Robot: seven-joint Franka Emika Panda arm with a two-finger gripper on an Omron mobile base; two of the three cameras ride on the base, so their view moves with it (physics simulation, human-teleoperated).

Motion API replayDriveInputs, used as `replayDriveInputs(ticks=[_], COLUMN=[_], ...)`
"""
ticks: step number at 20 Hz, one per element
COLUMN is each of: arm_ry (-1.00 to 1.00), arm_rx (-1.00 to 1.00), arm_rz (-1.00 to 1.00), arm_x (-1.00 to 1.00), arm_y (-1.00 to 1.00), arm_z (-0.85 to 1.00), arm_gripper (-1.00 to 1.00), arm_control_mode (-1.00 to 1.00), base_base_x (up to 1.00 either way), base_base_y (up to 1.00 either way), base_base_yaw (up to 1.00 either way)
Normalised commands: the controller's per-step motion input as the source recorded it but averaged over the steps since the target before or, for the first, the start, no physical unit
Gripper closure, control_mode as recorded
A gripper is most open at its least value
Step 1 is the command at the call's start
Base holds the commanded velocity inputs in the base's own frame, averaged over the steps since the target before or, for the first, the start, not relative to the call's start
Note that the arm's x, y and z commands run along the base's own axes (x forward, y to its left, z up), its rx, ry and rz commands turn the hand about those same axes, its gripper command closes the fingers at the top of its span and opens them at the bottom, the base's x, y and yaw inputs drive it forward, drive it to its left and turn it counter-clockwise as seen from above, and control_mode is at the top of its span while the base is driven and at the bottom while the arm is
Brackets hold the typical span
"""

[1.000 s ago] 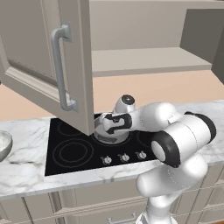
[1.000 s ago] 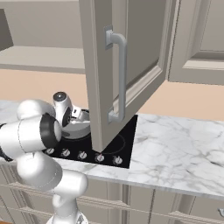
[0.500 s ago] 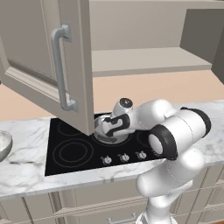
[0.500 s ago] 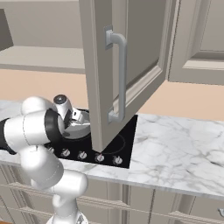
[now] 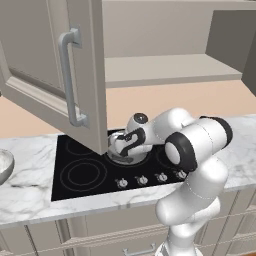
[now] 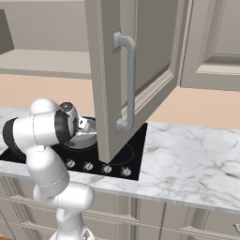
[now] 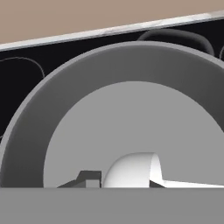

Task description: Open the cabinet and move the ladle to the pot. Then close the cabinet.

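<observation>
The cabinet (image 5: 170,70) stands open, its left door (image 5: 50,75) swung out over the cooktop, its right door also open. The grey pot (image 5: 116,150) sits on the middle burner; its rim (image 6: 89,139) shows beside the door edge. My gripper (image 5: 127,146) hangs low over the pot, at the pot's near side (image 6: 83,126). In the hand view the pot's wall (image 7: 109,65) rings the picture, and the pale ladle (image 7: 131,168) lies inside it at my gripper (image 7: 122,181), which is shut on it. The ladle's handle (image 7: 192,183) points right.
A whitish bowl (image 5: 4,165) sits on the counter at far left. Stove knobs (image 5: 142,179) line the cooktop's front. The open left door's lower corner (image 5: 102,147) hangs close to the pot and hand. Marble counter (image 6: 187,154) extends to the right.
The hand has stayed over the pot with the ladle. The elbow has swung a little to the left, toward the cooktop.
</observation>
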Motion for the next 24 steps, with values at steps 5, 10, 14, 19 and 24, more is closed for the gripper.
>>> replayDriveInputs(ticks=[5, 10, 14, 19, 24], arm_ry=[0.00, 0.00, 0.01, 0.02, 0.00], arm_rx=[0.00, 0.00, 0.00, 0.00, 0.00], arm_rz=[0.00, 0.00, 0.00, 0.00, 0.00], arm_x=[0.20, 0.21, 0.20, 0.08, 0.00], arm_y=[0.10, 0.09, 0.10, 0.15, 0.00], arm_z=[-0.09, -0.07, -0.05, -0.01, 0.00], arm_gripper=[1.00, 1.00, 1.00, -1.00, -1.00], arm_control_mode=[-1.00, -1.00, -1.00, -1.00, -1.00], base_base_x=[0.00, 0.00, 0.00, 0.00, 0.00], base_base_y=[0.00, 0.00, 0.00, 0.00, 0.00], base_base_yaw=[0.00, 0.00, 0.00, 0.00, 0.00])
